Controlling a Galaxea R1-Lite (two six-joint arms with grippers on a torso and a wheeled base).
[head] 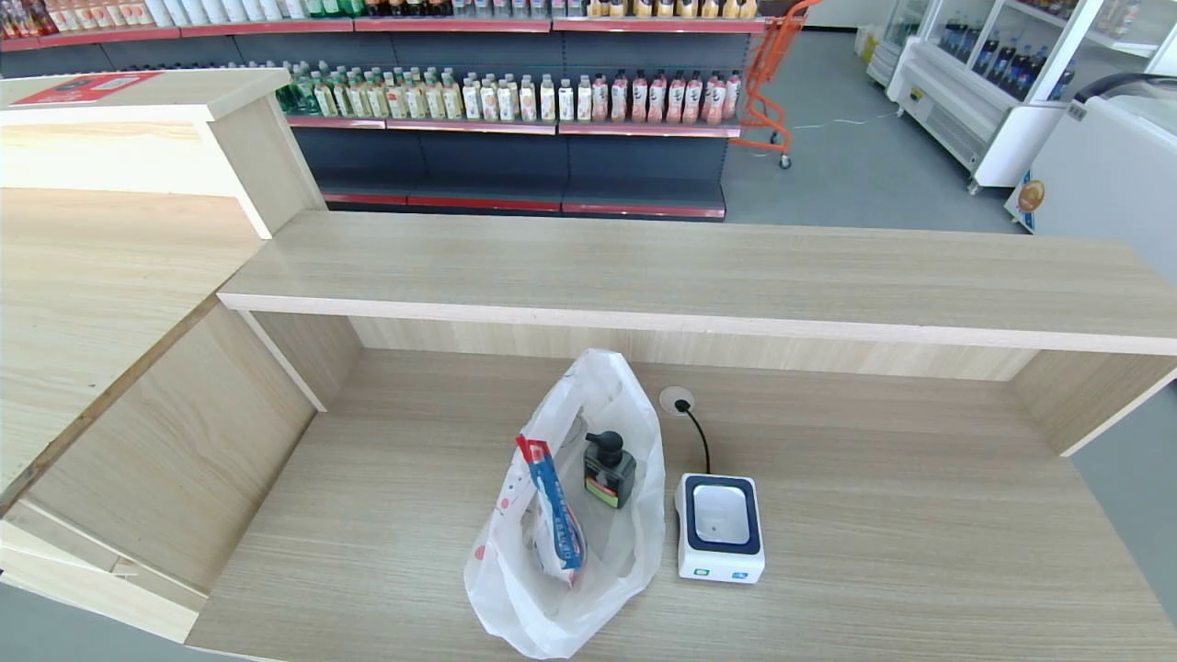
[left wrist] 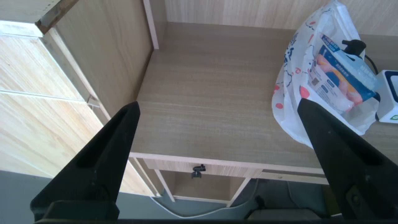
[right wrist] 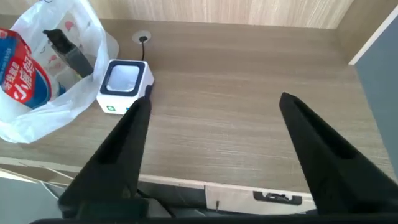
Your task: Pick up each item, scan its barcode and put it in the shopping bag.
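On the wooden counter (head: 919, 515), shopping bag (head: 501, 588) just beside scanner (head: 720, 527), drink shelves (head: 515, 101) behind

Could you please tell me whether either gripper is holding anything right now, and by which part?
Nothing is held: the left gripper and the right gripper are both open and empty.

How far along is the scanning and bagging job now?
Done: the blue, red and white packet and the dark pump bottle sit inside the white plastic shopping bag. In hand: nothing; left gripper and right gripper are open. Left: apparently nothing to scan.
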